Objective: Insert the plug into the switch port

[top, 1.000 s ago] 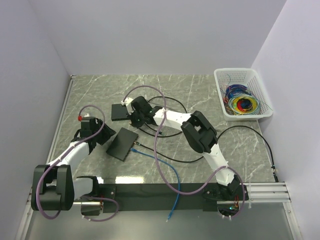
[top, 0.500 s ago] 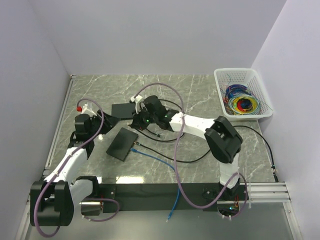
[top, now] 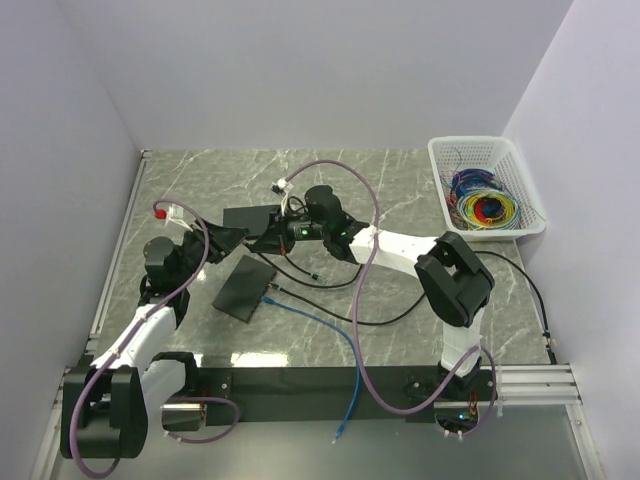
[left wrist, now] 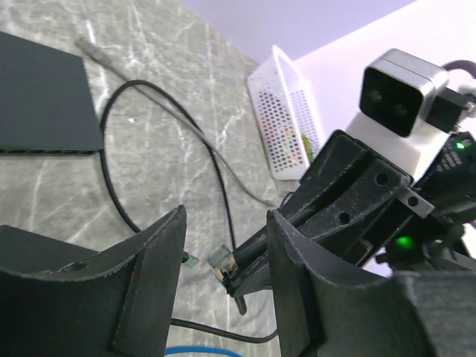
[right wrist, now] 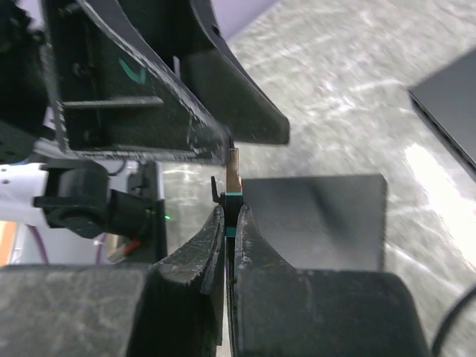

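My right gripper [right wrist: 229,212] is shut on the plug [right wrist: 233,186], a clear-tipped connector on a black cable, and holds it above the table. In the left wrist view the plug [left wrist: 219,262] hangs between the open fingers [left wrist: 160,253] of my left gripper [left wrist: 223,223], touching neither. In the top view the two grippers meet tip to tip, left [top: 232,238] and right [top: 262,240]. One black switch [top: 250,217] lies flat just behind them. A second black switch [top: 243,287] lies in front with a blue cable [top: 320,320] plugged into it.
A white basket [top: 500,150] of coloured cables stands at the back right. Black cables [top: 330,275] loop over the marble table right of the switches. A grey cable with a loose plug [left wrist: 149,97] lies by the far switch [left wrist: 44,97]. Walls close in on three sides.
My left gripper has swung right and up to meet the right gripper. My right gripper has drawn back and lifted the plug, which now sits between the left fingers.
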`<move>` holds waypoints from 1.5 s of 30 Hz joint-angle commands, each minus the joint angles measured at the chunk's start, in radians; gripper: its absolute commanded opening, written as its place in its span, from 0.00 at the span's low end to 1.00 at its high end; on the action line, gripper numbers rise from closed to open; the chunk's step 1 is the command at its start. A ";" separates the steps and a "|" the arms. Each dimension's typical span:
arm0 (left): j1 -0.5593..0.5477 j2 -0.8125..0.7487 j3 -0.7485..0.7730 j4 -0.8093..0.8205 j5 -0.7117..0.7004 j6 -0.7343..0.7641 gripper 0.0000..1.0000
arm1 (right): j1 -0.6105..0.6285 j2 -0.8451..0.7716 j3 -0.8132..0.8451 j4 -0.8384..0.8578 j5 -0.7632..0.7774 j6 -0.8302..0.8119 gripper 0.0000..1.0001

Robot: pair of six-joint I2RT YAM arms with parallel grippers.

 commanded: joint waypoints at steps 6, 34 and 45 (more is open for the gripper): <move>0.002 -0.023 -0.033 0.132 0.049 -0.045 0.49 | -0.012 0.037 -0.004 0.244 -0.118 0.168 0.00; 0.002 0.073 0.190 -0.475 -0.185 0.030 0.01 | 0.138 -0.118 0.100 -0.249 0.468 -0.327 0.60; 0.002 0.052 0.203 -0.513 -0.198 0.032 0.01 | 0.201 -0.034 0.192 -0.327 0.548 -0.384 0.54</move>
